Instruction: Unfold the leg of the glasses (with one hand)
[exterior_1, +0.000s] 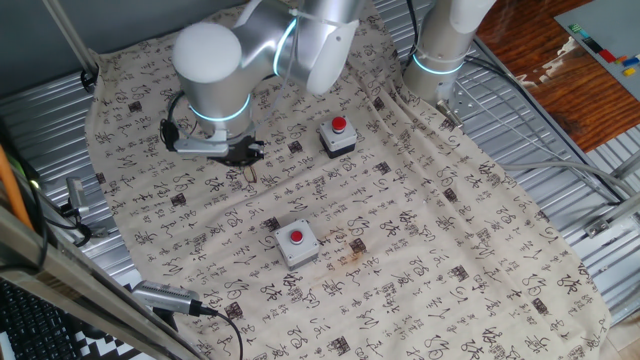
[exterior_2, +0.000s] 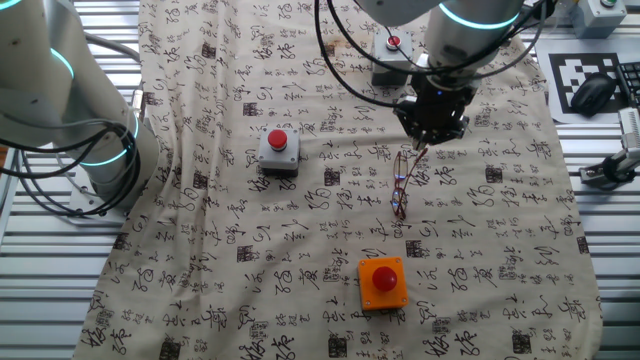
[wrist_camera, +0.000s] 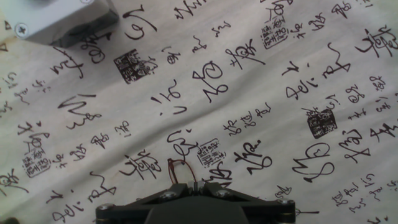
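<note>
Nearest, bottom centre of the hand view: tool (wrist_camera: 194, 185), jaws drawn fully together with no gap showing. Just above the tips, a thin reddish-brown wire loop of the glasses (wrist_camera: 180, 169), apparently pinched at its end, though the contact itself hidden behind the black jaw housing. Beyond, only printed cloth (wrist_camera: 249, 93) with black characters, and in the upper left corner part of a grey box (wrist_camera: 62, 22).

In the other fixed view, right of centre: tool (exterior_2: 427, 139) hanging low over the surface, glasses (exterior_2: 403, 183) trailing from its tips down the frame, the lens end seeming to rest on the cloth. Whether the leg lies folded or already swung out: cannot tell, frame too thin and small. Judged so: grip taken on one part of the glasses, the opening itself likely at an early stage, and setting down left to do.

Room for moving: orange box with red button (exterior_2: 383, 282) lower in that frame, near but apart from the lens end; grey button box (exterior_2: 279, 148) to the left, well apart; another grey button box (exterior_2: 391, 57) up behind the arm's cables. Open cloth to the right of the tool as far as the cloth's edge.

Farthest, in the one fixed view: tool (exterior_1: 246, 172) at left centre, glasses just made out below its tips.
</note>
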